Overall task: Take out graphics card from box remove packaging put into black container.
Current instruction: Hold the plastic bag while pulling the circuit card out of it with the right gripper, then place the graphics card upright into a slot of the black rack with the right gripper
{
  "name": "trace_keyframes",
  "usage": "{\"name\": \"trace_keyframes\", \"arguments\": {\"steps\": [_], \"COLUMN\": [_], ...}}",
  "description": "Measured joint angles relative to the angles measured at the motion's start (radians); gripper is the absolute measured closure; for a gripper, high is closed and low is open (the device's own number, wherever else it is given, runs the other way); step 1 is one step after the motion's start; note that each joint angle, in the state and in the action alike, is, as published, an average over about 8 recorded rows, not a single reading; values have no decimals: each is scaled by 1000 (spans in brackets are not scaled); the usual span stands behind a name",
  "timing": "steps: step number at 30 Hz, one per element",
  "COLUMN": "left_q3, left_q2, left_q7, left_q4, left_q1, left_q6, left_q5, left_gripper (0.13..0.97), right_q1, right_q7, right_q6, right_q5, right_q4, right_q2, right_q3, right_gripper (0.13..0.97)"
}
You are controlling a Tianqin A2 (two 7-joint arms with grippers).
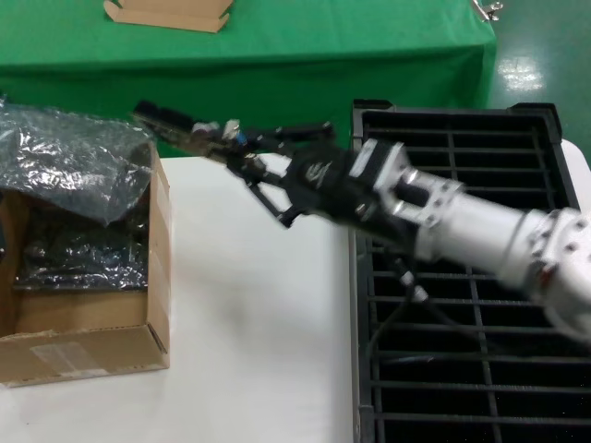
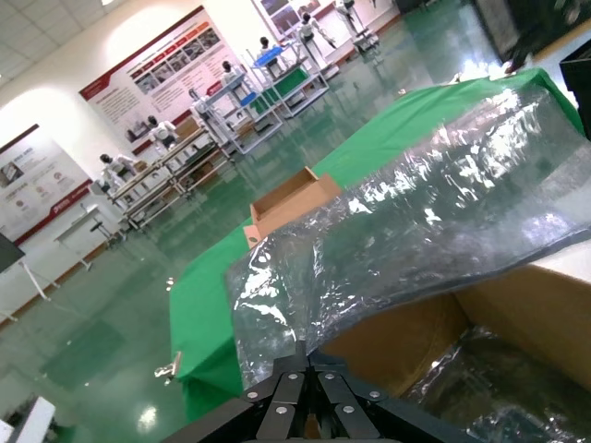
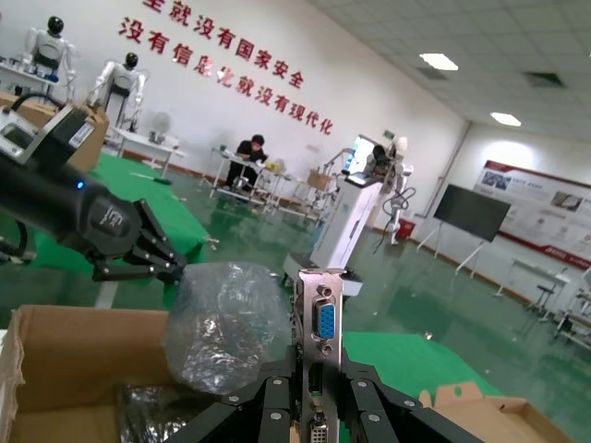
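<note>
Counts, placed relative to box (image 1: pixel 88 355):
- One box on white table.
- One packaging (image 1: pixel 69 166) bag — draped over box's top.
- One graphics card (image 1: pixel 189 129), in air above box's far right corner.
- One black container (image 1: pixel 462 277), right of box.
- One flat cardboard tray (image 1: pixel 171 14), on green cloth beyond box.
- Wrapped dark boards inside box — number cannot tell.
- Two grippers: right gripper (image 1: pixel 242 155), left gripper (image 3: pixel 171 269).
</note>
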Motion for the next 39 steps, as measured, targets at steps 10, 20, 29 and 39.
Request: {"name": "trace_keyframes", "arguments": {"steps": [10,20,29,39], "left_q3": [-83,-179,-211,-221], "left_q2": [117,258,326,350], "left_q7": [297,540,651,692], "left_q4": [83,182,251,286], "left_q1": [-24,-71,-95,-92], "left_q6": [57,220,341,396], "left_q5": [-256,-467,-578,-630], "left_gripper": [958,958,958,958], "right_q1": [140,369,573,688], "right_q7": [193,352,467,551], "right_q6": [-147,-419,-706,-846], "right_q5": [-53,-202,-298,-374], "right_q4": [29,-23,-78,-110], "right_q2": [150,257,320,343], "right_q3": [-12,-110,-174,-204], "right_gripper": [888,888,888,888]}}
